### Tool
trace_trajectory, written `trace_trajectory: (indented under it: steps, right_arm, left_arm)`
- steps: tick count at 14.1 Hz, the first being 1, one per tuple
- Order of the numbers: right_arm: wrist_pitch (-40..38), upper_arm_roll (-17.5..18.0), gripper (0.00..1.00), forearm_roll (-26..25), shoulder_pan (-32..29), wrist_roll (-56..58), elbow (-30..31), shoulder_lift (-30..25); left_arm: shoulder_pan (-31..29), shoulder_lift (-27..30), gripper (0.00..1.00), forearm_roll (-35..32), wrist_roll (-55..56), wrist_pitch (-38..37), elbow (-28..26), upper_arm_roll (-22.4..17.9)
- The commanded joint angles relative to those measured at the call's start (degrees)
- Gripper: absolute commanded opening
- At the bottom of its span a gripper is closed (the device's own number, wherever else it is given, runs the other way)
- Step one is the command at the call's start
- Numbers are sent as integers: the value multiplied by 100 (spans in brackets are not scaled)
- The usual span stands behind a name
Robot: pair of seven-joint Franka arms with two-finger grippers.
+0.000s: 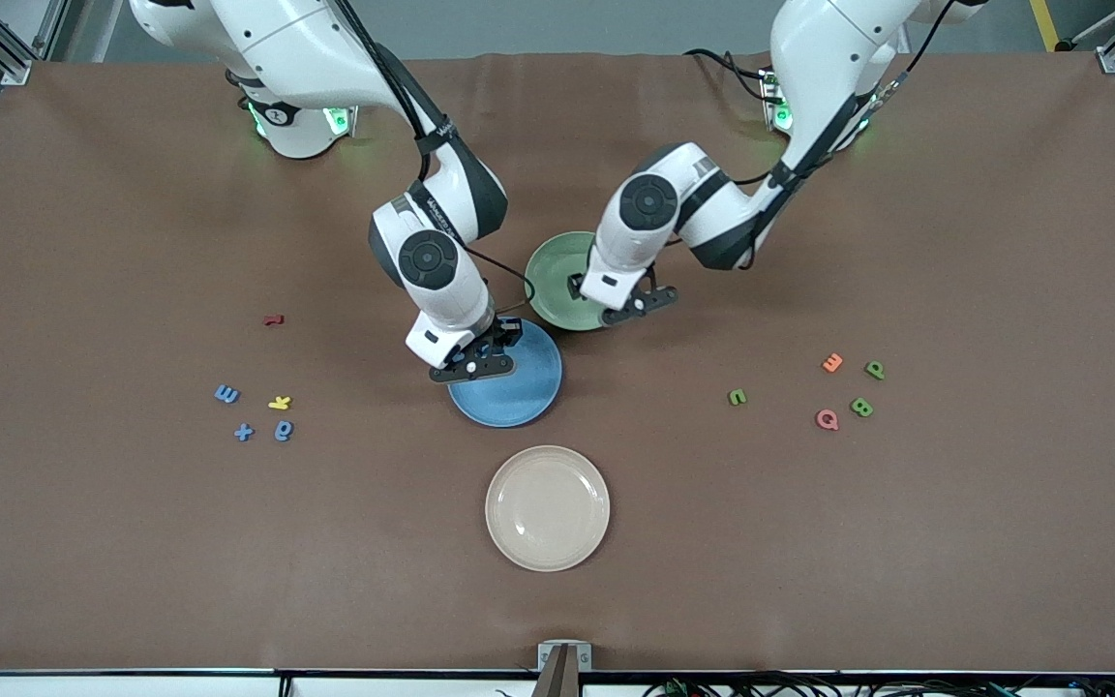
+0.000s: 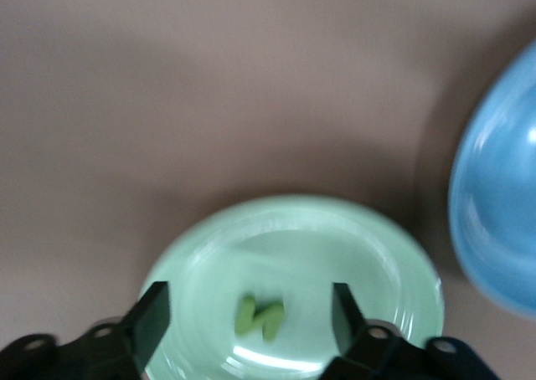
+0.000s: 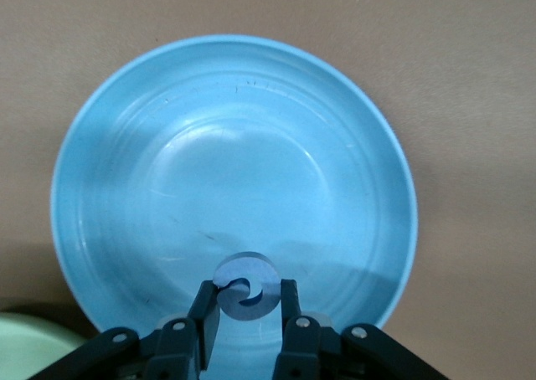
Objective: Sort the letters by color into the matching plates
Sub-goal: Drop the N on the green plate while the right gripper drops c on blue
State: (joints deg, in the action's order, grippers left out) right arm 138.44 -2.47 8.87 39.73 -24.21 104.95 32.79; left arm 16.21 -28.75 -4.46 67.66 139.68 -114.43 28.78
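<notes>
My right gripper (image 3: 249, 300) is shut on a round blue letter (image 3: 247, 286) and hangs over the blue plate (image 3: 234, 146), which holds nothing else. In the front view this gripper (image 1: 478, 362) is over the plate's (image 1: 530, 392) edge toward the robots. My left gripper (image 2: 249, 311) stands open over the pale green plate (image 2: 377, 263), where one green letter (image 2: 260, 317) lies loose between the fingers' line. From the front, that gripper (image 1: 633, 306) is over the green plate's (image 1: 550, 276) rim.
The cream plate (image 1: 548, 508) lies nearer the camera. Toward the right arm's end lie blue letters (image 1: 226, 393), a yellow one (image 1: 280, 402) and a dark red one (image 1: 273, 319). Toward the left arm's end lie green letters (image 1: 738, 396), an orange one (image 1: 832, 363) and a pink one (image 1: 827, 419).
</notes>
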Motion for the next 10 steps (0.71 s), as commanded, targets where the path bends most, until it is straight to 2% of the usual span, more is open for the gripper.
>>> trace_trajectory:
  steps: [1, 5, 6, 8, 10]
  right_arm:
    - [139, -78, 20, 115, 166, 4, -141, 228]
    - [166, -78, 25, 107, 245, 4, -141, 263]
    - [157, -78, 34, 106, 263, 4, -133, 263]
    - [87, -78, 96, 106, 263, 4, -124, 255]
    - [-140, -96, 100, 106, 228, 13, -97, -8]
  left_arm:
    - [-547, 282, 100, -72, -532, -64, -36, 13]
    - [-1373, 318, 100, -351, -1648, -64, -36, 5]
    - [-1549, 291, 100, -501, -1790, -73, -36, 5]
    - [-1796, 239, 100, -800, -1853, -73, -36, -4]
    - [-2059, 169, 99, -1160, -1853, -64, -27, -4]
